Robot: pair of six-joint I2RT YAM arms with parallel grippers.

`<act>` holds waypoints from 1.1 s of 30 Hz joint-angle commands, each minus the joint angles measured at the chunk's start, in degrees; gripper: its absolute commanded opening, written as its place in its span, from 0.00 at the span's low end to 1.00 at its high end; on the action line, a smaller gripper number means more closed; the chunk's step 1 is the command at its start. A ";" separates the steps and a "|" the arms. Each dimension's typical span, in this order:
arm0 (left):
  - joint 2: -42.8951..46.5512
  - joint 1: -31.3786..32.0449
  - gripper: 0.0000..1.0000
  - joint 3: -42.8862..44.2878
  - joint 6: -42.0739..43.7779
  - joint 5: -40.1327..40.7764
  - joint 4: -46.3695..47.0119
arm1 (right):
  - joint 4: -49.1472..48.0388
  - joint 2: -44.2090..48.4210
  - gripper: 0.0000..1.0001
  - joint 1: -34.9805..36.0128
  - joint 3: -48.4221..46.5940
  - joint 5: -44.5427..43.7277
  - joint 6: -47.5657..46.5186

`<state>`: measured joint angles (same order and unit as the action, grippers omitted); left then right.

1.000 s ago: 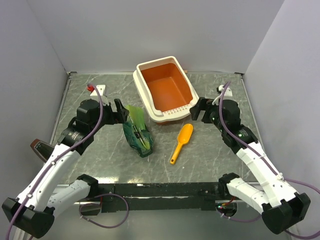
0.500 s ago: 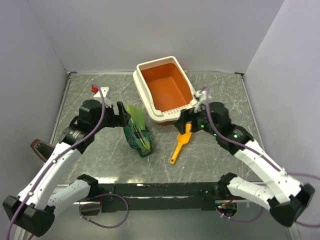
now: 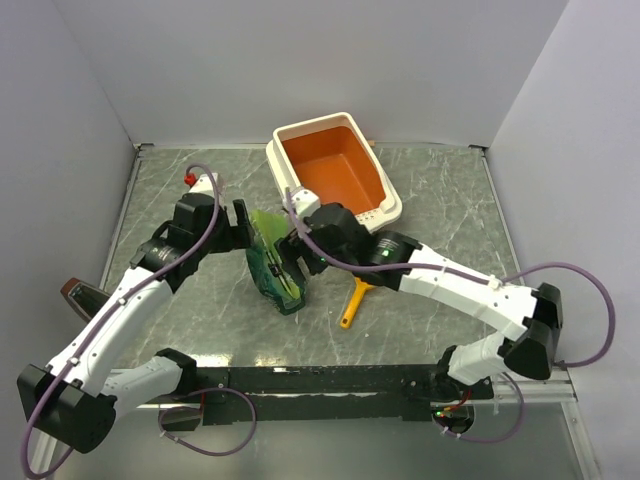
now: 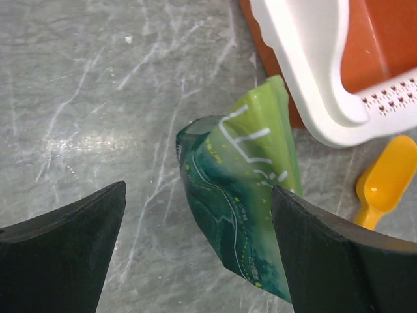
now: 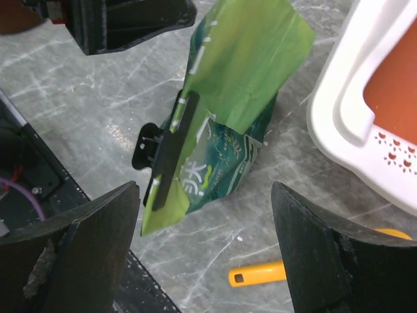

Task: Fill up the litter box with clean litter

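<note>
The litter box (image 3: 287,180), orange inside with a cream rim, stands at the back middle and holds no litter; it also shows in the left wrist view (image 4: 306,85) and the right wrist view (image 5: 339,111). No loose litter is in view. A green bag (image 3: 270,262) stands in front of the box, shut by a black clip (image 5: 171,153). My left gripper (image 3: 243,228) is open just left of the bag, which sits beyond its jaws (image 4: 197,195). My right gripper (image 3: 291,258) is open and empty above the bag's right side (image 5: 203,189).
An orange-yellow scoop (image 3: 350,308) lies right of the bag, partly under my right arm; its handle shows in the right wrist view (image 5: 260,274). A red-topped white block (image 3: 190,180) sits on my left arm's wrist. Grey walls close in three sides.
My right arm has swung left from beside the litter box, across the scoop, to over the green bag. My left gripper has edged closer to the bag.
</note>
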<state>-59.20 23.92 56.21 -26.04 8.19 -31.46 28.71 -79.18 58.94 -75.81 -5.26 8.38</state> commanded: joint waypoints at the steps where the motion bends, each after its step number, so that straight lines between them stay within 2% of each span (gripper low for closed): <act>1: 1.10 -0.02 0.97 1.28 -3.40 6.13 0.09 | 1.26 -2.90 0.87 2.84 -5.13 -6.43 -1.79; 18: 7.60 -0.02 0.97 -1.54 -9.20 19.93 -1.50 | 5.21 -13.19 0.78 8.83 -14.71 -13.02 -1.18; 33: 9.81 -0.02 0.97 -2.94 -10.08 22.49 -1.41 | 12.07 -20.14 0.58 10.41 -20.95 -19.17 -0.12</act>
<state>-50.04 23.92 53.58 -35.40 29.32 -32.99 38.26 -98.06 68.42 -92.55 -20.64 7.84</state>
